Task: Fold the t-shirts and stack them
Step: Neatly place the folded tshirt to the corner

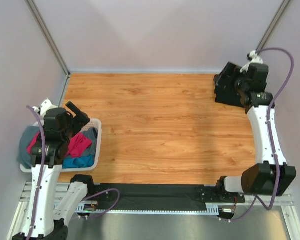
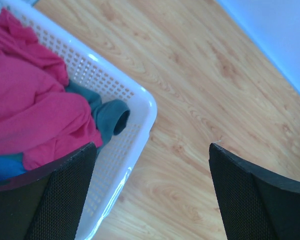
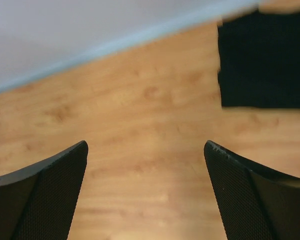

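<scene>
Your right gripper (image 3: 145,145) hangs spread wide, empty, with the folded black t-shirt (image 3: 264,60) just ahead in the table's (image 1: 165,125) far right corner. Your left gripper (image 2: 152,146), equally spread, holds nothing beside the pink t-shirt (image 2: 35,110) in the basket (image 2: 142,107).

the left arm (image 1: 40,185) rises from its base at the near left and leans forward, wrist bent down. the left gripper (image 2: 152,200) has its jaws spread wide with nothing between them. the right arm (image 1: 264,132) reaches far forward along the right side, elbow low by its base. the right gripper (image 3: 146,192) likewise stands wide apart, gripping nothing.
</scene>
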Controlling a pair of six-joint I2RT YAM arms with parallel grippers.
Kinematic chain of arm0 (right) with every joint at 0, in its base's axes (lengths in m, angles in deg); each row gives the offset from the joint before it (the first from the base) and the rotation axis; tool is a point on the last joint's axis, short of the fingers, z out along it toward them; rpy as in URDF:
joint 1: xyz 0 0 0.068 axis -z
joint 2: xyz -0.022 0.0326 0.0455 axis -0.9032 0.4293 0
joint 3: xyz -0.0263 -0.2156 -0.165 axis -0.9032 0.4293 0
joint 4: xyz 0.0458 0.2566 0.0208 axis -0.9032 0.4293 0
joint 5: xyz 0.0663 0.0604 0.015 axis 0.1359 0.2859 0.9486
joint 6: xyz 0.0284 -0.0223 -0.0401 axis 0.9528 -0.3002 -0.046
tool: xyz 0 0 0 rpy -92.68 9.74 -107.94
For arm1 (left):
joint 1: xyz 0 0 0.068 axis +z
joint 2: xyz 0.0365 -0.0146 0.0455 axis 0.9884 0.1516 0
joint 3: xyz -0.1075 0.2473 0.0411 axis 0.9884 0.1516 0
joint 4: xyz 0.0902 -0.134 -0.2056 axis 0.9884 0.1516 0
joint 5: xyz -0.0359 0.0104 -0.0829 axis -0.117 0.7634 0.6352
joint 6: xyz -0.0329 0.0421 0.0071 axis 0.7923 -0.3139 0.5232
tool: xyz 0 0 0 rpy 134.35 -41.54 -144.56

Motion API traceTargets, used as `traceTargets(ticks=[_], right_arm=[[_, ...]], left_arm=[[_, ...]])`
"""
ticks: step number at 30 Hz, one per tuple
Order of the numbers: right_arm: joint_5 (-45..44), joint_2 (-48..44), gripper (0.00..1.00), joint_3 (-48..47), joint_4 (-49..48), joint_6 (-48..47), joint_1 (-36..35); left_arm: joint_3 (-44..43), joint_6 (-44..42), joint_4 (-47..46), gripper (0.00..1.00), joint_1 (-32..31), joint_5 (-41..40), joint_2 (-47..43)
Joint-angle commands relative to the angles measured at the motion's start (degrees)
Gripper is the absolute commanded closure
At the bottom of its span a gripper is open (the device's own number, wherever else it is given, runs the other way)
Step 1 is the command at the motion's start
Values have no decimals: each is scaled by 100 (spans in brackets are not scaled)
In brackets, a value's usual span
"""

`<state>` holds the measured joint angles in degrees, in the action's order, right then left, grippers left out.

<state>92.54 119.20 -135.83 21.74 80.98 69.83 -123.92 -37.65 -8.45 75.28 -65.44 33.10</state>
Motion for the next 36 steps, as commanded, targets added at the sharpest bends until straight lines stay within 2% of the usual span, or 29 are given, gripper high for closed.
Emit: traceTargets(ticks=[1,5,7,10,12,17,20,25,36], right_arm=[[-343,-734,0,1373,548,50,-77],[86,-1774,0,2902,-40,892,-78],[795,-2116,0,3648,-532,1140,-77],[1369,-2241,0,4073,-850,1413,-69],[1363,-2329,0,4083,-824,1474,-69],[256,-2566,0,4135,-674,1607,-60],[658,-2681,0,4434,-1121,1719,-60],[1388,-2480,0,4699,-1572,1897,-60],[941,-2541,0,4347,-1220,1352,-60]], left_arm=[[283,386,519,0,476,867,109],[459,299,580,0,1021,1289,100],[459,133,450,0,1074,1473,83],[468,-279,265,0,1074,1790,109],[433,-544,194,0,1075,2203,127],[555,-922,72,0,1075,2335,-101],[635,-1151,-113,0,1075,2651,-277],[775,-1204,-281,0,1075,2565,-550],[793,-1249,-254,0,1075,2371,-506]])
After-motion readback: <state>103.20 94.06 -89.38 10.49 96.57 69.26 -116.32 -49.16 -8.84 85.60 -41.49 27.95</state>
